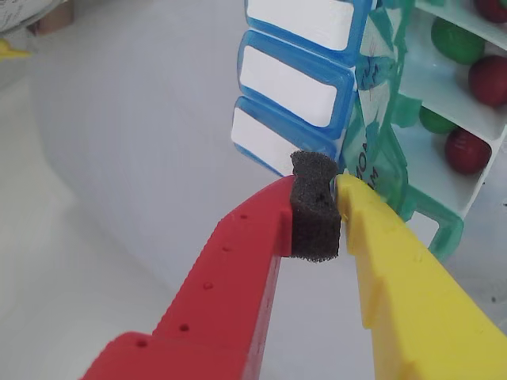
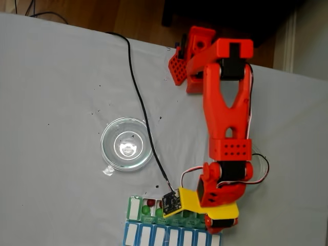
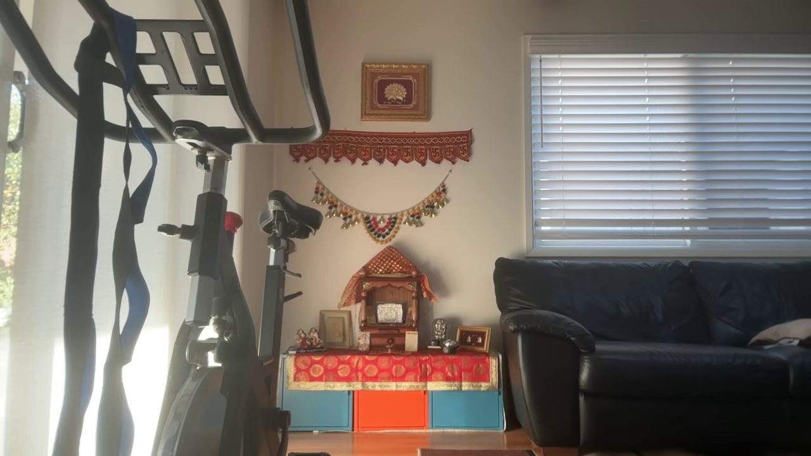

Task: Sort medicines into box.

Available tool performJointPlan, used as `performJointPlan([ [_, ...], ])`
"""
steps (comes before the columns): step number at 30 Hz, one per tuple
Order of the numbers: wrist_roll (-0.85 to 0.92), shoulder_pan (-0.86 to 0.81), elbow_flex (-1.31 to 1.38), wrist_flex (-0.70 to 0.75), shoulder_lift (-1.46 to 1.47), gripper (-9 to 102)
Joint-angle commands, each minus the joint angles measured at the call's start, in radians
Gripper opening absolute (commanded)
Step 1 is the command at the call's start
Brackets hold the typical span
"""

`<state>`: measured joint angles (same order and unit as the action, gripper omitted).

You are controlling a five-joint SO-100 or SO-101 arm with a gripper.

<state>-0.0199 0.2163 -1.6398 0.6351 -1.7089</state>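
Medicines, small round balls in dark red [image 1: 467,150] and bright green [image 1: 457,41], lie in the white compartments of the green-lidded box [image 1: 396,158] at the right of the wrist view; two red ones and two green ones are plainly visible there, with a further red one cut off at the top corner. Most of the green lids stand swung open, and the blue-lidded row [image 1: 297,75] lies just beside the box with its lids down. The gripper [image 1: 317,207] has a red finger [image 1: 238,269] and a yellow finger [image 1: 396,269], brought close together on a dark grey foam pad [image 1: 315,210] that fills the gap between their tips; whether a ball is caught there cannot be told. In the fixed view the red arm [image 2: 225,102] reaches down over the box [image 2: 148,206] at the bottom edge of the grey table [image 2: 61,92], and a clear round dish [image 2: 126,143] stands well apart from it. A black cable [image 2: 138,97] runs across the table to the arm's wrist. The other view shows a room with a sofa [image 3: 652,348] and an exercise bike [image 3: 209,253].
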Motion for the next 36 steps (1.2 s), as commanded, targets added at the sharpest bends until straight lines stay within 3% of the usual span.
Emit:
performJointPlan([
  [1, 0.055, -0.014, 0.017, -0.002, -0.051, 1],
  [13, 0.161, -0.025, 0.147, 0.209, 0.071, 1],
  [27, 0.133, 0.025, 0.126, 0.25, 0.166, 1],
  [36, 0.268, 0.054, 0.081, 0.29, 0.192, 1],
])
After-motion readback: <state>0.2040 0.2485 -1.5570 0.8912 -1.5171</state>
